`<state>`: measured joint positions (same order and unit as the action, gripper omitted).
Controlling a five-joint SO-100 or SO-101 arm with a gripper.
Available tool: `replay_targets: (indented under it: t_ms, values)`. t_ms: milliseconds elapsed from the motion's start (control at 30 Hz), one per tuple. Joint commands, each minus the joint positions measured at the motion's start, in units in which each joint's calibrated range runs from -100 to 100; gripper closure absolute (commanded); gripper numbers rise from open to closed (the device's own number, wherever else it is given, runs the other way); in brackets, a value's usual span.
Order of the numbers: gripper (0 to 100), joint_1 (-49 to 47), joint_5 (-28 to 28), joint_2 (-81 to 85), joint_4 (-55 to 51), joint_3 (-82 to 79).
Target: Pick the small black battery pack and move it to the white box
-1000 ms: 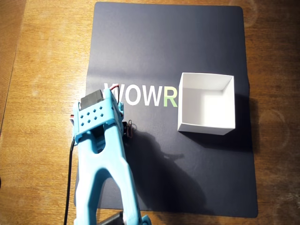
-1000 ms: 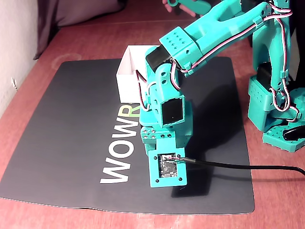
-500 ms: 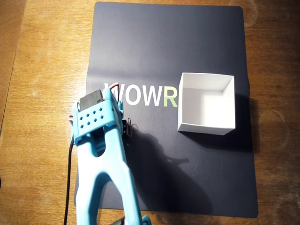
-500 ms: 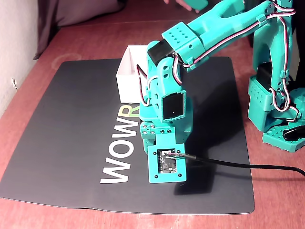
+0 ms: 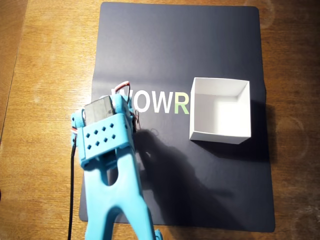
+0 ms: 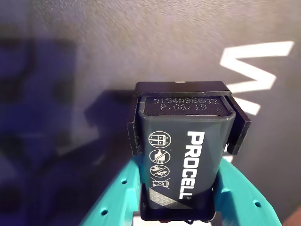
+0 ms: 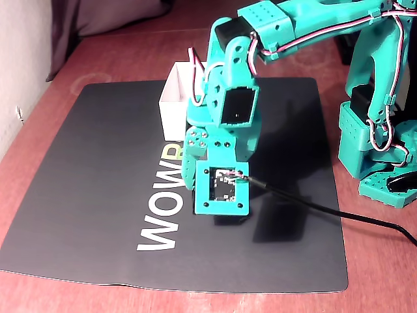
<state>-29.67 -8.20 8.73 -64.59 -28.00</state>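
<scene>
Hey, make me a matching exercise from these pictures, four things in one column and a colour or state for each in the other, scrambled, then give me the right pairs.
Things:
1. battery pack
2. white box
3. mat
4. gripper

Colour or state:
A. open on top and empty, sitting on the mat
B. dark sheet on the wooden table, printed with large letters
C. teal, closed around something
D. black, marked PROCELL, held between the fingers

Pairs: 1-D, 2-A, 3-B, 4-C
</scene>
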Motion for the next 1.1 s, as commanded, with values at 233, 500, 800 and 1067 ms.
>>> replay_targets:
  t_ms: [233,500,800,1067]
  values:
    - [100,4.04,1.49,12.53,-4.04,2.01]
    - [100,11.89,4.1,16.04,-4.04,2.01]
    - [100,22.57,5.56,18.15,-3.95,2.01]
    - [100,29.02,6.27,19.29,-3.33,2.01]
